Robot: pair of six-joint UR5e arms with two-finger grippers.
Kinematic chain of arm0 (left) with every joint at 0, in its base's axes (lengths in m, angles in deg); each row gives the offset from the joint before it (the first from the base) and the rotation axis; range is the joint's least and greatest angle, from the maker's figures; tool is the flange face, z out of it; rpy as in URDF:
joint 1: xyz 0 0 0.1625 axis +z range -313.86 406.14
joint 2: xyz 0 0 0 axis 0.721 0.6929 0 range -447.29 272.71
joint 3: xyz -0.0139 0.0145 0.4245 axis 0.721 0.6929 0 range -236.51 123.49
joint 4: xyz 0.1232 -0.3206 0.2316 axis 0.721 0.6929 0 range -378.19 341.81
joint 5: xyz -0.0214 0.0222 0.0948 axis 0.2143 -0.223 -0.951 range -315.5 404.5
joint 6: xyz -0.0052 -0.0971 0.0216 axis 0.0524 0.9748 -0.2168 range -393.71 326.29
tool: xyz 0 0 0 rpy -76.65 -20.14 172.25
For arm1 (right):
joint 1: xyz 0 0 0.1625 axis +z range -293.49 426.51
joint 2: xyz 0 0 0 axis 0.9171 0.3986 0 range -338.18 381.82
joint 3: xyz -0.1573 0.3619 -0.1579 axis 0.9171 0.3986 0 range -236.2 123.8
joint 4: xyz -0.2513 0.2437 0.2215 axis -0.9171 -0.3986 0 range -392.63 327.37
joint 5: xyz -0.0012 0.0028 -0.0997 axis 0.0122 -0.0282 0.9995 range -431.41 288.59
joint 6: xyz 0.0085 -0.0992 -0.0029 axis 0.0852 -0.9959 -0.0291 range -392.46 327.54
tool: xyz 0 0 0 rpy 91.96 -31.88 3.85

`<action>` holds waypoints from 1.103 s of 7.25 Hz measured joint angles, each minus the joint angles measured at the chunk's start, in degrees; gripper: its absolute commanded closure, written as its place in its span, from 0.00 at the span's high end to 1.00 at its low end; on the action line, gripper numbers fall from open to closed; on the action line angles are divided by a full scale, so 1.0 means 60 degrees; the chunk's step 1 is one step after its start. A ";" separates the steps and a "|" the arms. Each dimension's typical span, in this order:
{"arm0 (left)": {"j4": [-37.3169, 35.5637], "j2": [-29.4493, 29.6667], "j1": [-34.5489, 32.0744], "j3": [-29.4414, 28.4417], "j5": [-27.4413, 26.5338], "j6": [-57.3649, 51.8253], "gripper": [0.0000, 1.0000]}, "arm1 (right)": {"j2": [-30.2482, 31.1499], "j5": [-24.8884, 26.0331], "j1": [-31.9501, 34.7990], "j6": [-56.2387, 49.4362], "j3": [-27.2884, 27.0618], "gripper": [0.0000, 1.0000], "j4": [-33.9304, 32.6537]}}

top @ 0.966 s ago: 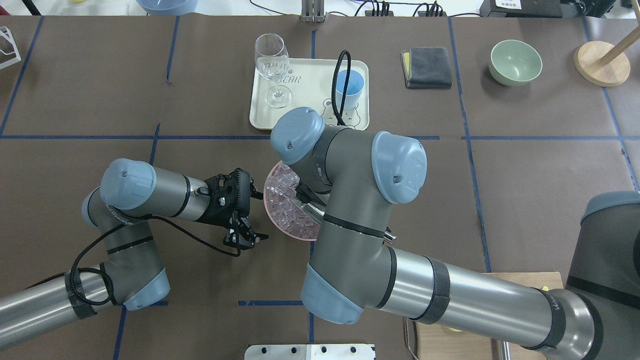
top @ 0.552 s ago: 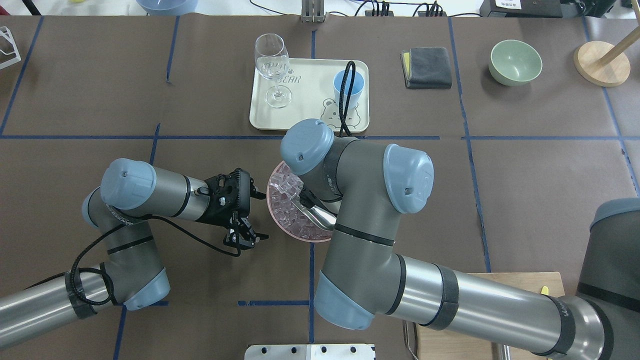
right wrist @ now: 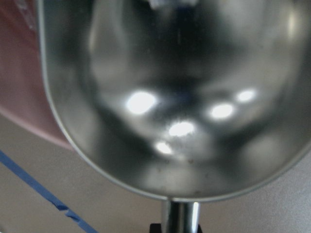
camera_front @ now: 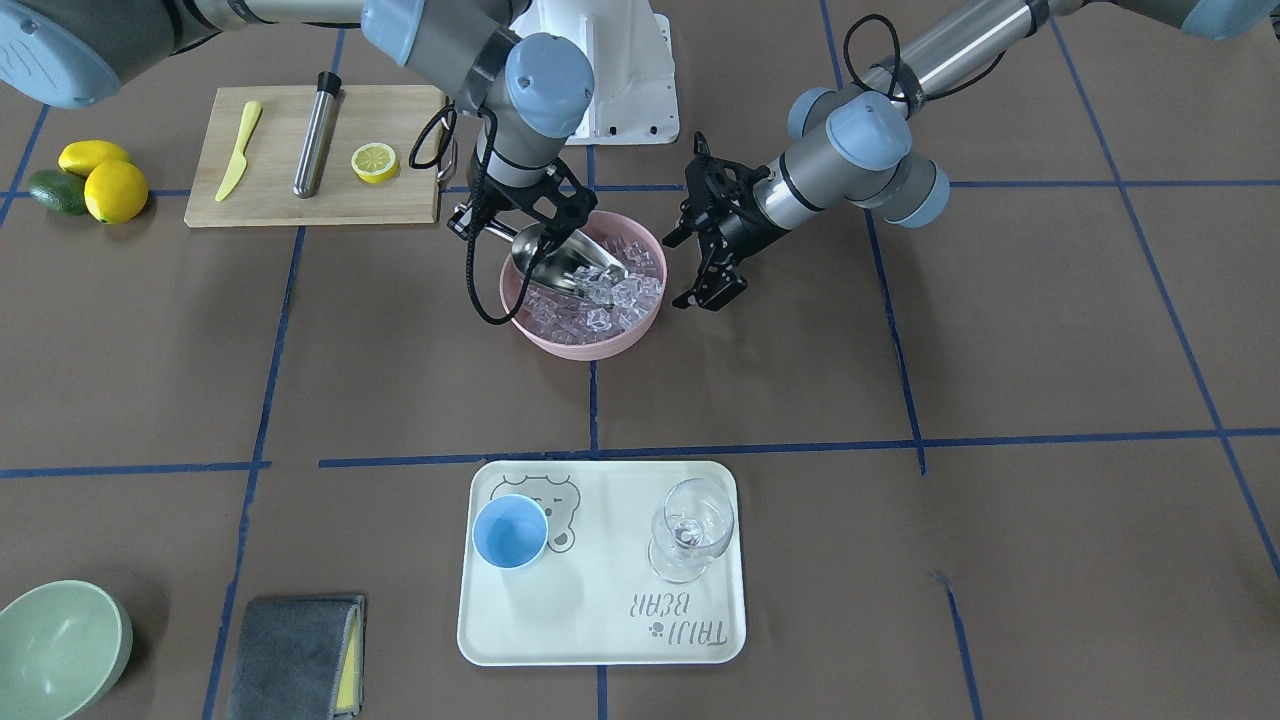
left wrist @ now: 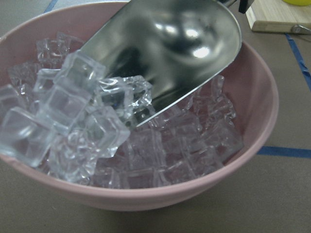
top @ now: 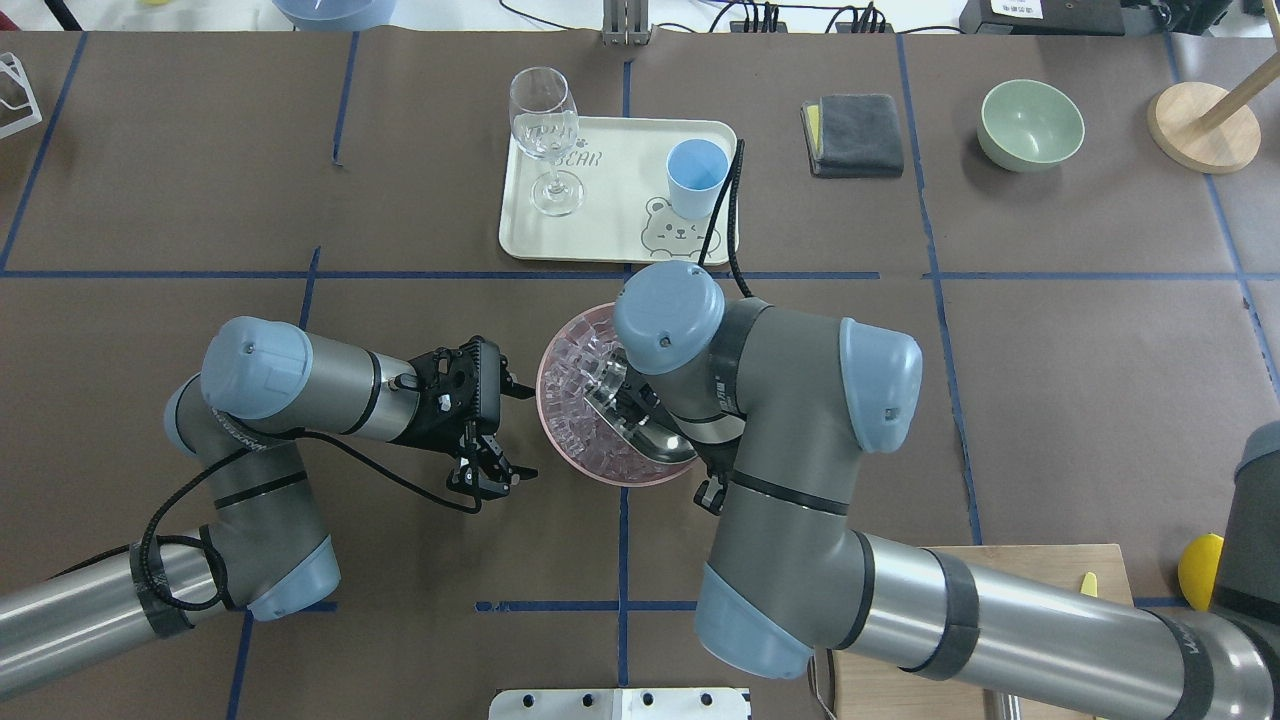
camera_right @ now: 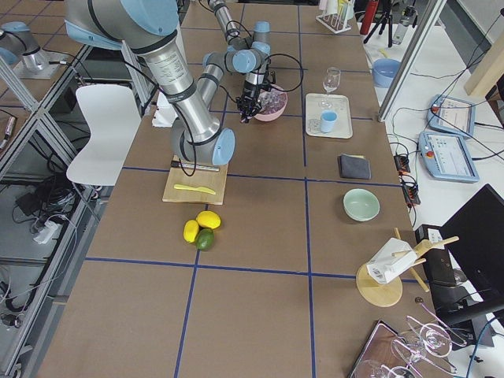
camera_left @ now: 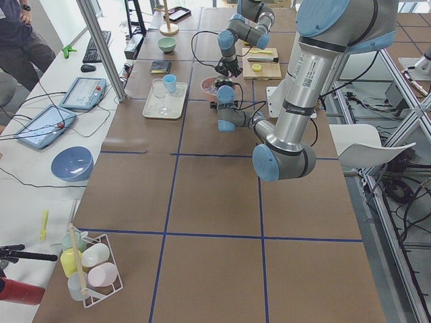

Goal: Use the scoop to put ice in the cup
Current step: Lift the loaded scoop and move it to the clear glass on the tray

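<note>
We are in a robotics lab, not a kitchen. The table point(camera_left: 215, 202) is covered in brown paper and marked into squares with blue tape point(camera_front: 760, 447). The left arm point(top: 330, 385) and the right arm point(top: 790, 430), grey industrial arms with blue joint caps, reach down from above the table's edge. An aluminium frame post point(camera_left: 108, 60) stands beside it. On a side bench we see touchscreen pendants point(camera_left: 84, 93) and a mouse point(camera_left: 87, 67), with a person point(camera_left: 17, 33) standing by. Loose cables point(camera_left: 397, 192) lie on the floor.
</note>
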 measured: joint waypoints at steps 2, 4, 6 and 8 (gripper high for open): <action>0.0000 0.0000 0.0000 -0.0001 0.0000 -0.0008 1.00 | 0.0459 -0.0091 0.0066 0.0012 -0.0955 0.00 0.0142; -0.0003 0.0000 0.0000 -0.0005 0.0000 -0.0010 1.00 | 0.0533 -0.0199 0.0218 0.0009 -0.1410 0.00 0.0100; -0.0003 0.0004 0.0000 -0.0011 0.0000 -0.0001 1.00 | 0.0372 -0.0688 0.0752 0.0016 -0.1761 0.00 -0.0553; -0.0010 0.0012 0.0008 -0.0013 0.0000 0.0008 1.00 | 0.0026 -0.1439 0.1533 0.0134 -0.1840 0.00 -0.1217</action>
